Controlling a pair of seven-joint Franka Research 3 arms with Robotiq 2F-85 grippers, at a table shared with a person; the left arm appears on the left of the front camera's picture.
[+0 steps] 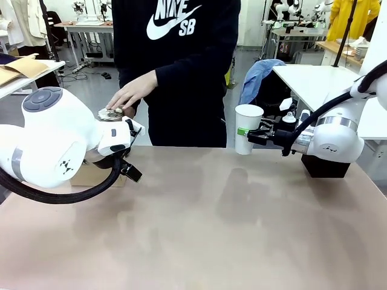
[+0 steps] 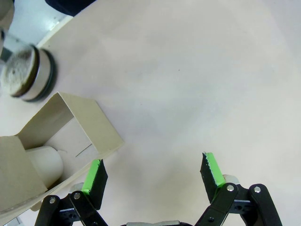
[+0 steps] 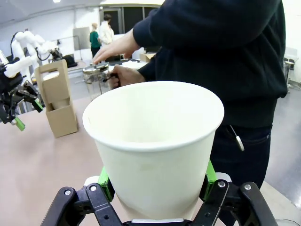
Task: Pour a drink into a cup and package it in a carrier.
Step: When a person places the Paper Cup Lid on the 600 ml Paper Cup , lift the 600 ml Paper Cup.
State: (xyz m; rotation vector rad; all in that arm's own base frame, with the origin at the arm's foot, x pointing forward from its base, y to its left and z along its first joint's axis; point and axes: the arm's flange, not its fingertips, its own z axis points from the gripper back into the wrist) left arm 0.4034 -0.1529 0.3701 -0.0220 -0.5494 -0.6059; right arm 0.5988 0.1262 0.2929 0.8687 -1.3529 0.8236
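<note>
Front view: right pincer (image 1: 246, 133) holds cup (image 1: 249, 118) upright, mouth up

Pale beige matte table (image 1: 199, 223), seen from the robot's side across to the person's edge. Bears the brown cardboard carrier (image 3: 56, 101) upright near the far left, with the glass jar (image 2: 26, 73) just beyond it at the far edge. Bears a black box (image 1: 326, 167) at the far right corner.
</note>
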